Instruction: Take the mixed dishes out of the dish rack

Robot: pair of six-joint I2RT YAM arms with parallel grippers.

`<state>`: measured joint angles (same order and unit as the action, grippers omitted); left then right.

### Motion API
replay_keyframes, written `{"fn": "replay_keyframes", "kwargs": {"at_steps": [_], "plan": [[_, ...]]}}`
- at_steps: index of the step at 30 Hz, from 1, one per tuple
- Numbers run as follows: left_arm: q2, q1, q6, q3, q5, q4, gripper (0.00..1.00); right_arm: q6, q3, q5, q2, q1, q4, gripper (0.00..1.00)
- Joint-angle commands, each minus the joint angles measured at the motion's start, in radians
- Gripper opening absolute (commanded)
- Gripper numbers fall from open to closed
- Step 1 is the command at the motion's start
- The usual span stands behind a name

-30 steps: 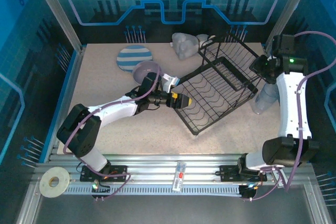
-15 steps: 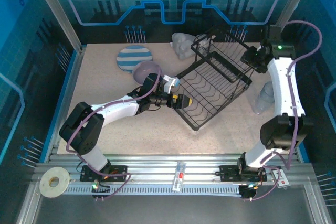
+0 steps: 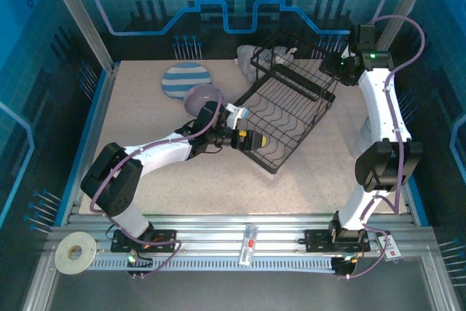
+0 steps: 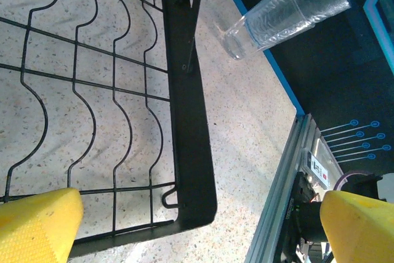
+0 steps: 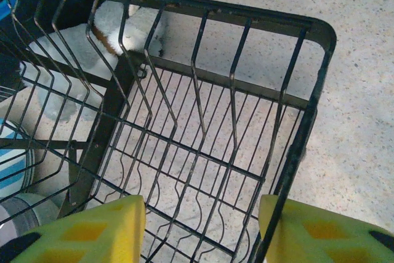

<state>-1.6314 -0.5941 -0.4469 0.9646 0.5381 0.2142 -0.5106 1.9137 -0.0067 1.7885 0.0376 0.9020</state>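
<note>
Far left on the desk (image 3: 218, 187) you have the round blue-and-white striped plate (image 3: 185, 81) and, just beside it, the lavender bowl (image 3: 204, 97), both out of the rack. Your left gripper (image 4: 202, 227) is spread wide around the near corner of the black wire dish rack (image 3: 291, 103), whose plate slots look empty. Your right gripper (image 5: 202, 232) straddles the rack's far wall, but you cannot tell whether it pinches it. Unloading looks nearly done, so next check the basket for leftovers.
</note>
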Motion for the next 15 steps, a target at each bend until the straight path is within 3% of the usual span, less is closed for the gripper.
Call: {"fn": "replay_keyframes", "kwargs": {"at_steps": [1, 5, 9, 13, 15], "plan": [[0.052, -0.009, -0.019, 0.020, -0.008, 0.020, 0.99, 0.050, 0.052, -0.085, 0.037, -0.018, -0.112, 0.54], [0.079, -0.008, -0.014, 0.020, -0.011, 0.018, 0.99, 0.062, 0.095, -0.066, 0.024, -0.007, -0.089, 0.60], [0.118, -0.006, 0.009, 0.035, -0.017, 0.000, 0.99, 0.049, 0.093, -0.025, -0.033, 0.020, -0.067, 0.73], [0.161, -0.001, 0.021, 0.064, -0.025, -0.018, 0.99, 0.048, 0.053, 0.030, -0.126, 0.040, -0.052, 0.99], [0.185, 0.002, 0.027, 0.077, -0.034, -0.029, 0.99, 0.050, 0.001, 0.048, -0.199, 0.044, -0.065, 1.00]]}}
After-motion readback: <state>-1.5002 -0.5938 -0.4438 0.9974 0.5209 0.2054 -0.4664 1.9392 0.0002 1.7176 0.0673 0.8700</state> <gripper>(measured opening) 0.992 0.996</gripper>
